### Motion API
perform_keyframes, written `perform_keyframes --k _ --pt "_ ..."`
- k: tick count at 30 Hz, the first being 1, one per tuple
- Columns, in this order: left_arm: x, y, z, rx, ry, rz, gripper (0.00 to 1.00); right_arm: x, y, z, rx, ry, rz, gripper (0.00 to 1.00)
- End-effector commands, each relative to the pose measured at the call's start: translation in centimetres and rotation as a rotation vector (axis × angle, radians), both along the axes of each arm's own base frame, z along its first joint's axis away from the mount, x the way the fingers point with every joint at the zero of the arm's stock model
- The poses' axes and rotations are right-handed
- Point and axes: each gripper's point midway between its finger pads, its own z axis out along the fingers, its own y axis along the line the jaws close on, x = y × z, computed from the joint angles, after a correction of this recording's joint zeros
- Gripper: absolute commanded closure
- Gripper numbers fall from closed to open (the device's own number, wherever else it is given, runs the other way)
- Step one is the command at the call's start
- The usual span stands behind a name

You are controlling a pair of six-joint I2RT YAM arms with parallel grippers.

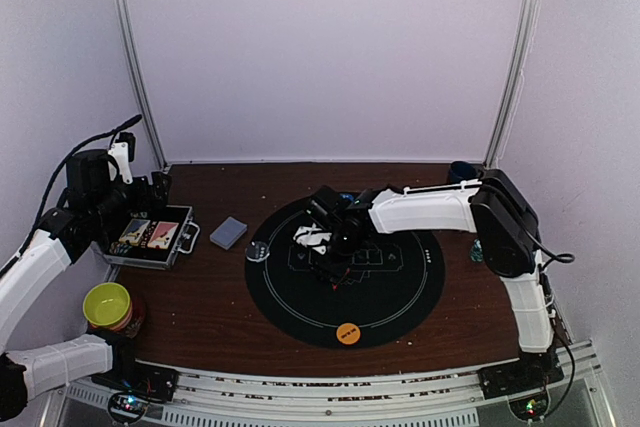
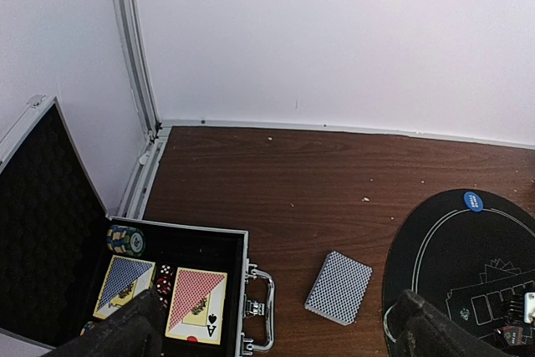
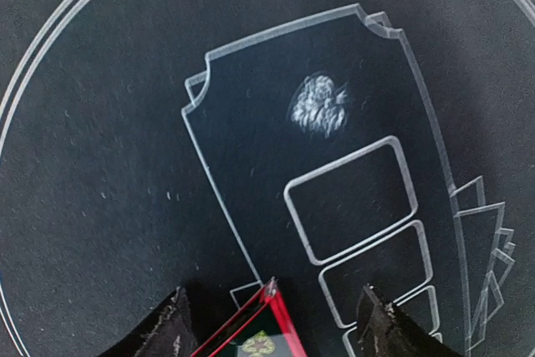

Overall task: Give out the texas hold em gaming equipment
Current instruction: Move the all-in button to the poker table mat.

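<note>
The red marker (image 3: pixel 266 323) is held above the black mat (image 3: pixel 125 165), between the right tool's (image 3: pixel 273 294) fingers. The left tool (image 2: pixel 280 303) hangs wide open above the cards (image 2: pixel 338 287) on the bench (image 2: pixel 334 173).

Everything's set on a brown wooden table (image 1: pixel 215 297). A round black mat (image 1: pixel 400 297) is laid mid-table, an open metal case (image 1: pixel 182 227) is parked at the left, and a grey-blue-backed deck (image 1: pixel 228 233) is dropped between them. A dark blue cup (image 1: pixel 461 172) is tucked at the far right.
</note>
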Motion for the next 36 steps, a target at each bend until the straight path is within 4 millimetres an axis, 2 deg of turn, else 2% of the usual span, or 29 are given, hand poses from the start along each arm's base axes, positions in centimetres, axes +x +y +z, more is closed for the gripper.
perform_keyframes --k 1,5,8,15,21,25,29,33,36 --pt "0.0 0.1 1.6 -0.011 -0.048 -0.003 0.02 -0.7 -2.5 -0.9 -0.049 0.046 -0.016 0.35" --pt "0.1 0.1 1.5 -0.010 -0.047 -0.001 0.02 -0.2 -4.3 -0.7 -0.052 0.048 -0.041 0.46" --pt "0.1 0.1 1.6 -0.011 -0.048 -0.001 0.02 0.8 -5.9 -0.4 -0.048 0.040 -0.079 0.55" --pt "0.1 0.1 1.5 -0.010 -0.044 0.000 0.02 3.2 -11.1 -0.4 -0.040 0.046 -0.179 0.58" --pt "0.2 0.2 1.4 -0.010 -0.041 0.002 0.02 4.4 -15.9 -0.1 -0.038 0.030 -0.265 0.57" --pt "0.2 0.1 1.3 -0.010 -0.039 0.002 0.02 6.5 -19.4 0.2 -0.048 -0.006 -0.356 0.57" --pt "0.2 0.2 1.2 -0.008 -0.037 0.005 0.02 8.4 -22.6 -0.4 -0.073 -0.022 -0.423 0.57" --pt "0.3 0.2 1.1 -0.008 -0.033 0.008 0.02 9.2 -23.7 0.0 -0.073 -0.030 -0.434 0.50" --pt "0.4 0.2 1.0 -0.007 -0.031 0.007 0.02 9.3 -22.7 2.0 -0.028 -0.033 -0.397 0.37"
